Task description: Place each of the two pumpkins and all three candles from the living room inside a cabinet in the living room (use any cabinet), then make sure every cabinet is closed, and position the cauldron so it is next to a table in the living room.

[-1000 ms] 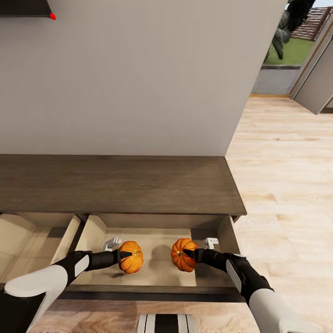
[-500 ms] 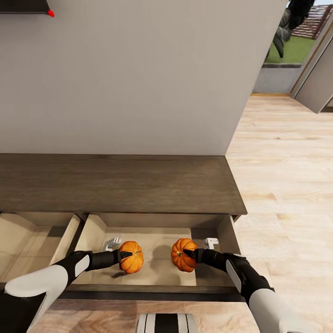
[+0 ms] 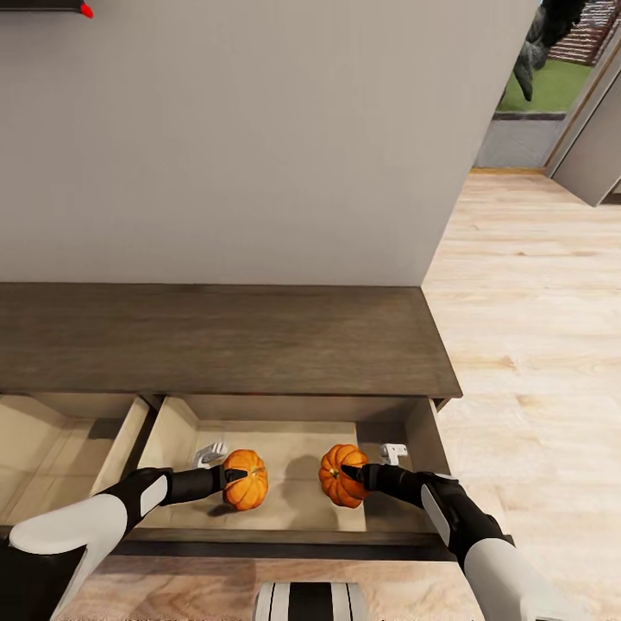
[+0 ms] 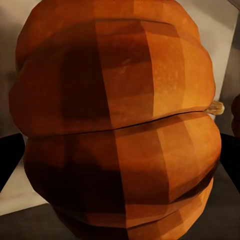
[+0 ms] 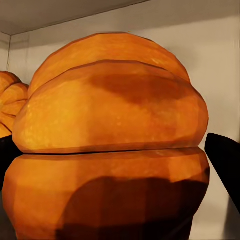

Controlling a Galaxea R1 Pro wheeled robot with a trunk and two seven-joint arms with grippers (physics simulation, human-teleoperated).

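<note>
The low dark-brown cabinet (image 3: 216, 341) stands against the wall with two drawers pulled out toward me. Over the right drawer's pale floor (image 3: 289, 509) my left gripper (image 3: 231, 474) is shut on one orange pumpkin (image 3: 248, 483), and my right gripper (image 3: 349, 473) is shut on the other pumpkin (image 3: 336, 479). The two pumpkins sit side by side with a gap between them. In the left wrist view the pumpkin (image 4: 120, 125) is close up between dark fingertips (image 4: 10, 160). The right wrist view has its pumpkin (image 5: 110, 150) against the drawer's back wall. Whether they rest on the drawer floor I cannot tell.
The left drawer (image 3: 52, 448) is open too. White brackets (image 3: 210, 453) (image 3: 393, 450) over the right drawer are parts of my own wrists. A grey wall rises behind the cabinet. Light wood floor (image 3: 535, 345) runs to the right toward a doorway (image 3: 552, 86).
The head view has shifted slightly. Both grippers and both pumpkins hold the same places in the drawer.
</note>
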